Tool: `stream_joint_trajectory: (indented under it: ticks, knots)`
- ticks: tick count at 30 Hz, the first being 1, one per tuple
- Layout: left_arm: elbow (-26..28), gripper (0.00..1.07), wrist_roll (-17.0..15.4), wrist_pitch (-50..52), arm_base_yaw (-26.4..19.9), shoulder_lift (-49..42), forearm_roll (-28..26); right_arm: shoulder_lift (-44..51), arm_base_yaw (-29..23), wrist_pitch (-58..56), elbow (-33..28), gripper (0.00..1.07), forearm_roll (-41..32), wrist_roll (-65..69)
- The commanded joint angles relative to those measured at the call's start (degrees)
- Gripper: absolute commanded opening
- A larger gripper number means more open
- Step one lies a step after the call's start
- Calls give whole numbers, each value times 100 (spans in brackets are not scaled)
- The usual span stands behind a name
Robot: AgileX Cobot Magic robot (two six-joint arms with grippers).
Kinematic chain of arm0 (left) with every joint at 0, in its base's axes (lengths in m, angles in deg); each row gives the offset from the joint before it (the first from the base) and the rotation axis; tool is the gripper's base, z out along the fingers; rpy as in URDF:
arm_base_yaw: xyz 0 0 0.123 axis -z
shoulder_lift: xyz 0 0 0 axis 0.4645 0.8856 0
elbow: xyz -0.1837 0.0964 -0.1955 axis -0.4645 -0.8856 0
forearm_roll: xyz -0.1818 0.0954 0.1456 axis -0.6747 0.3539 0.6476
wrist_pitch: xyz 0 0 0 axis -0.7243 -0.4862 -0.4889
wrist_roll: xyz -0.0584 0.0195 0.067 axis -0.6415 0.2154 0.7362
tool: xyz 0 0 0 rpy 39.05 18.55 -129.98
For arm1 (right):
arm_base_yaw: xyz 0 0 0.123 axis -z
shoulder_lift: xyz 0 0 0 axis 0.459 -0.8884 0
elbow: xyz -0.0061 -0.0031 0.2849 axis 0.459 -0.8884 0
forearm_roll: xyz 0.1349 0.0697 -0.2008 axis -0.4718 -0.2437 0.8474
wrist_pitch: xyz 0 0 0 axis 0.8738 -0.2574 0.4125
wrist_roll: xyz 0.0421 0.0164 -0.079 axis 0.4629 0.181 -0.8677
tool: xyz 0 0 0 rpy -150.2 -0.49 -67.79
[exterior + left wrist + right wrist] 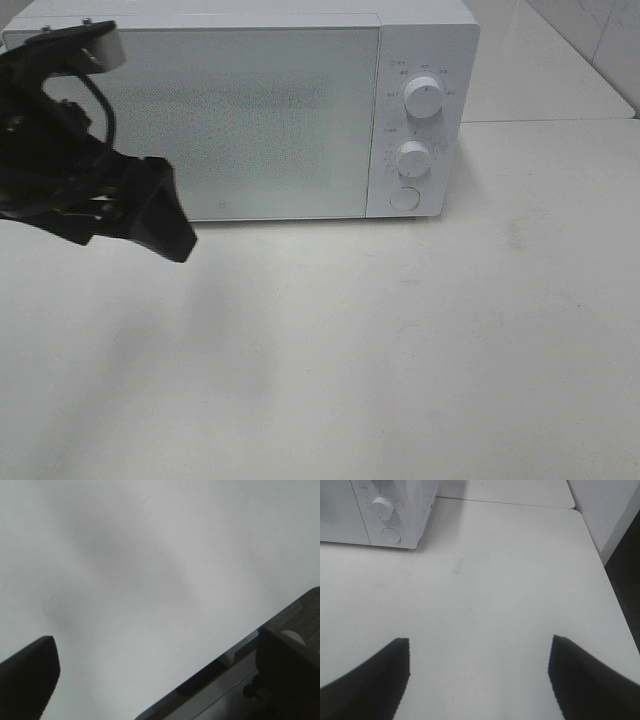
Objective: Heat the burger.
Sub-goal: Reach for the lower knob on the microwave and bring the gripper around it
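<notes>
The burger is out of view in every frame. A white microwave stands at the back of the table with its door shut, and its corner also shows in the right wrist view. My left gripper hangs in front of the door's left end, above the table. In the left wrist view the left gripper is open, its fingers wide apart over a plain white surface with nothing between them. My right gripper is open over bare table to the right of the microwave, also holding nothing.
Two white knobs and a round button sit on the microwave's right panel. The white table stretches in front of it. Its right edge drops off beside a dark floor gap.
</notes>
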Motion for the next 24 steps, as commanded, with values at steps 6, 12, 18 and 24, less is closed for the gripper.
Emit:
stream_joint_trajectory:
  ticks: [6,12,18,24]
  knots:
    - [0,101,-332,-1341,-1169,-607,458,172,46,23,-23,75,-11,63]
    - [0,101,-647,-1604,-1438,-911,911,172,46,23,-23,75,-11,63]
    - [-103,101,-1266,-1719,-1541,-1507,1742,172,46,23,-23,75,-11,69]
    - [-756,101,-1610,-1524,-1541,-2252,2131,172,46,23,-23,75,-11,69]
